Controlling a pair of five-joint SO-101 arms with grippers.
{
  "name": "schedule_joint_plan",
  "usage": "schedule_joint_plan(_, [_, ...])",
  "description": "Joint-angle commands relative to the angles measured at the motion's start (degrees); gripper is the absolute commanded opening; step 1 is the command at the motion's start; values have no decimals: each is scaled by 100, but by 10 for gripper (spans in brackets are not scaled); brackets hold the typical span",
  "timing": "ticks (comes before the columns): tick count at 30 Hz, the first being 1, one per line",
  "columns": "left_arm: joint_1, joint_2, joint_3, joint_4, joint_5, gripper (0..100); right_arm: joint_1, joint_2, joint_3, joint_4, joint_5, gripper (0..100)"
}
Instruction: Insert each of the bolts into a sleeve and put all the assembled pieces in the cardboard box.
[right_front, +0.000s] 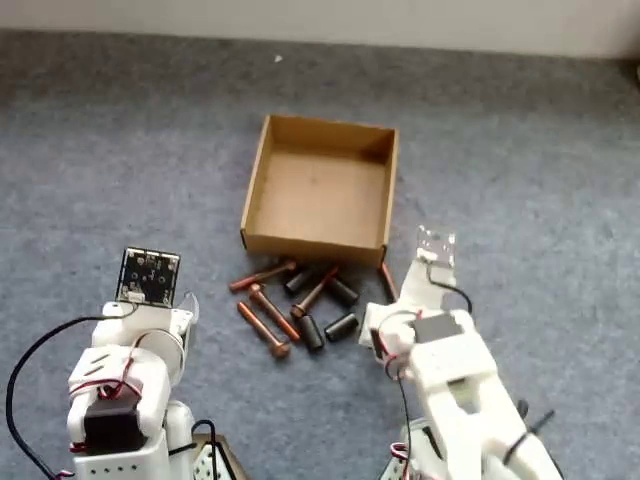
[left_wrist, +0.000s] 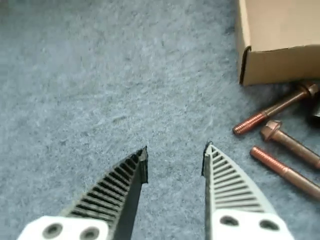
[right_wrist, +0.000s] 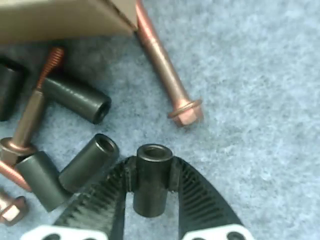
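Across the whole worktop: grey carpet (right_front: 120, 140), everything sits on it.

Cardboard box (right_front: 315, 243): open top, square, far middle of the table, beyond both arms. Its near wall stands just beside the scatter of parts.

Left arm (right_front: 125, 385): near edge of the table, well apart from the box and to the side of the parts.

Right arm (right_front: 455, 370): near edge, its front end over the edge of the scatter.

Left pincer (left_wrist: 175, 150): jaws moderately apart, carpet showing between the fingers, gripping nothing. Three bolts and a box corner (left_wrist: 280, 55) lie off to one side of it.

Right pincer (right_wrist: 152, 162): jaws closed in on a held sleeve (right_wrist: 151, 187), one finger against each side. The sleeve's bore faces up toward the wrist camera, and it sits close above the carpet; whether it touches I cannot tell.

Bolts (right_front: 272, 310): five, copper-coloured, lying flat in front of the box's near wall. One of them, the corner bolt (right_wrist: 165, 65), runs out from the box corner with its flanged head toward the right pincer.

Loose sleeves (right_front: 342, 326): four, black, short tubes, lying on their sides among the bolts. Nearest sleeve (right_wrist: 90, 162) lies just beside the right pincer's finger.
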Motion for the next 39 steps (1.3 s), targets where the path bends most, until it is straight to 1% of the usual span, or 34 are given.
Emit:
schedule_joint_plan(1, [286,40,-620,211,-193,203,75,-690,145,-163,18,4])
schedule_joint_plan(4, [505,101,-980,431,-273,203,75,-787,180,-163,18,4])
schedule_joint_plan(6, [646,418,-1191,466,-273,203,84,-778,180,-171,18,4])
schedule_joint_plan(11, [1059,2316,-2062,580,-255,203,462,-778,154,-207,18,4])
schedule_joint_plan(15, [1569,3749,-2791,809,-202,204,752,-778,268,-708,9,4])
schedule_joint_plan(18, [1965,4479,-3029,809,492,207,796,-778,497,-1024,9,4])
schedule_joint_plan(22, [2440,5138,-3116,765,1407,207,796,-778,664,-1253,9,4])
schedule_joint_plan(25, [2571,5481,-3090,369,1864,207,796,-778,681,-1262,9,4])
schedule_joint_plan(28, [2721,5868,-3081,79,2154,208,796,-778,690,-1262,9,4])
schedule_joint_plan(31, [2897,6440,-3116,-70,2198,208,796,-778,690,-1262,9,4])
schedule_joint_plan(35, [2870,7398,-3389,-387,2259,208,796,-778,699,-1262,9,4])
schedule_joint_plan(39, [2923,8295,-3899,-387,3015,208,796,-778,699,-1262,9,4])
